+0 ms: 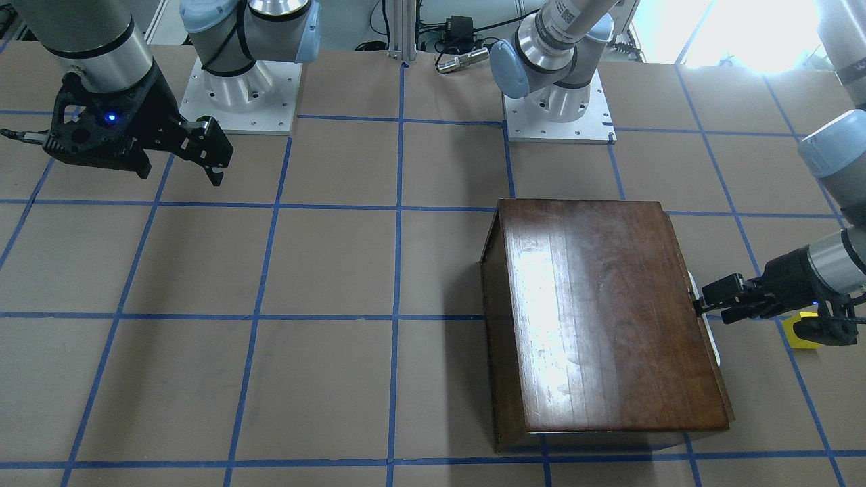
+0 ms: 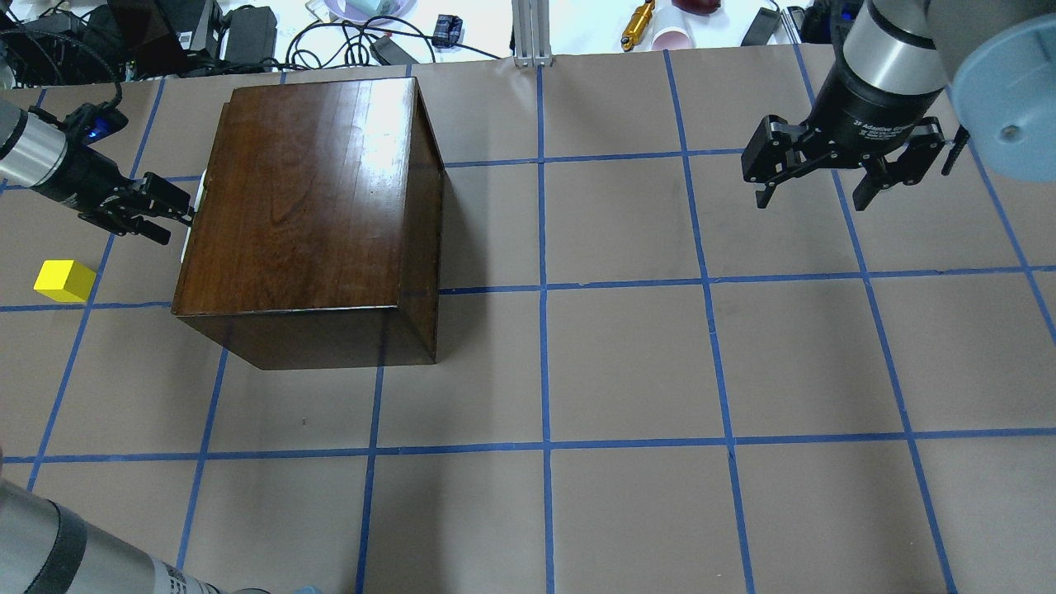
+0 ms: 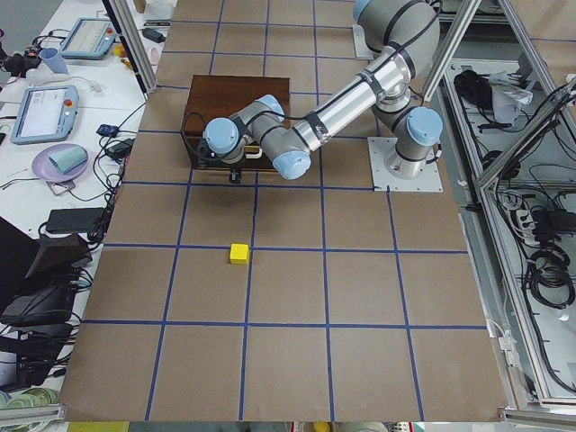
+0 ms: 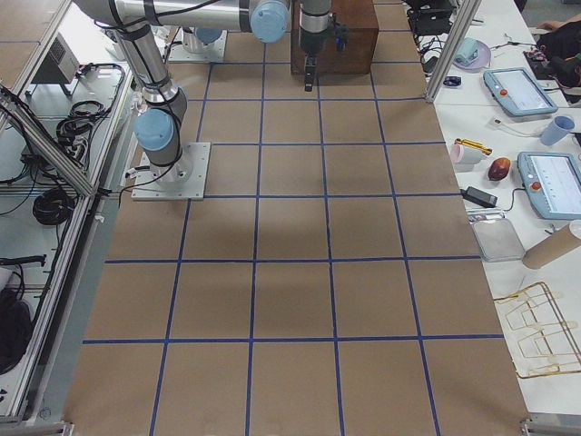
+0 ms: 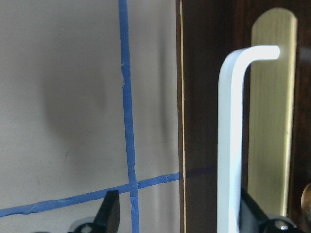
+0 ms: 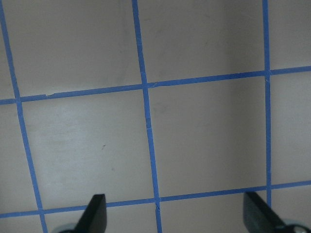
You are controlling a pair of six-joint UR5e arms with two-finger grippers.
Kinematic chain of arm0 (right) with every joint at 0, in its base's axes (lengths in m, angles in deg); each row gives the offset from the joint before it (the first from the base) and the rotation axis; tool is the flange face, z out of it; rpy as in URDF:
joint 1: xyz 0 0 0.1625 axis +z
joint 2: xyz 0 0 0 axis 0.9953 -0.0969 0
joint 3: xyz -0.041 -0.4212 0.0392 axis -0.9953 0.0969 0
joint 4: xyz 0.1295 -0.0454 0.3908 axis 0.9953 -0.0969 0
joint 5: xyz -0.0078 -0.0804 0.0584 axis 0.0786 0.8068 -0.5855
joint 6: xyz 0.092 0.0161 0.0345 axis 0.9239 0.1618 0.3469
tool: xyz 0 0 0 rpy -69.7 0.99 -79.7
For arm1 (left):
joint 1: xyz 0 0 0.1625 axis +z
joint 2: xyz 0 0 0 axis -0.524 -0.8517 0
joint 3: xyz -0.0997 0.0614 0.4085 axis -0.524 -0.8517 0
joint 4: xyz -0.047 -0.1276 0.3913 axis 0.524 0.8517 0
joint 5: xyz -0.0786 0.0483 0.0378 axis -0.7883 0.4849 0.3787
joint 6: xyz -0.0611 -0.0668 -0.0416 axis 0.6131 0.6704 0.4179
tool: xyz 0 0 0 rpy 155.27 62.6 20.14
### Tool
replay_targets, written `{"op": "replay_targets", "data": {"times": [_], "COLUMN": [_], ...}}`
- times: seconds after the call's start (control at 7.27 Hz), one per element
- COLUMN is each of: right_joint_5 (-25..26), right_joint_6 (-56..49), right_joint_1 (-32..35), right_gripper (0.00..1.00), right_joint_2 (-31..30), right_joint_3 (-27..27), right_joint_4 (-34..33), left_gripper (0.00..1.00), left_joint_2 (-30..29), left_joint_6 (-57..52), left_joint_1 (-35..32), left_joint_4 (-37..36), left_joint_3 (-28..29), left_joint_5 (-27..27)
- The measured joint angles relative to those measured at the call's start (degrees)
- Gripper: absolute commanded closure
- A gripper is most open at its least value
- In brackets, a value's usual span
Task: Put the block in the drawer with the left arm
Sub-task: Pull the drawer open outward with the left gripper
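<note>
The yellow block [image 2: 64, 280] lies on the table to the left of the dark-brown wooden box [image 2: 313, 206]; it also shows in the front view [image 1: 802, 330] and the left side view [image 3: 238, 254]. The drawer is shut; its dark front panel [image 5: 204, 121] carries a white pull handle [image 5: 229, 136] on a brass plate [image 5: 272, 121]. My left gripper [image 2: 175, 223] is open at the drawer front, with the handle between its fingertips [image 5: 109, 213]. My right gripper [image 2: 813, 202] is open and empty, high over the table's far right.
Blue tape lines [image 2: 540, 289] grid the brown table. The arm bases [image 1: 240, 95] stand at the robot's side. Cables, tablets and cups [image 3: 63, 162] lie on side tables beyond the table's edges.
</note>
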Motion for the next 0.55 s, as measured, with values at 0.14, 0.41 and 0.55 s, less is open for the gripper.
{"op": "replay_targets", "data": {"times": [0.14,0.41,0.55], "right_joint_5": [0.02,-0.01,-0.02], "right_joint_6": [0.0,0.0,0.0], "right_joint_1": [0.0,0.0,0.0], "right_gripper": [0.0,0.0,0.0], "right_joint_2": [0.0,0.0,0.0], "right_joint_3": [0.0,0.0,0.0], "right_joint_4": [0.0,0.0,0.0], "left_gripper": [0.17,0.17,0.17], "left_joint_2": [0.01,0.05,0.07], "left_joint_6": [-0.09,-0.32,-0.41], "left_joint_1": [0.34,1.34,1.95], "left_joint_4": [-0.08,-0.19,-0.25], "left_joint_3": [0.02,0.08,0.16], "left_joint_5": [1.08,1.76,1.82]}}
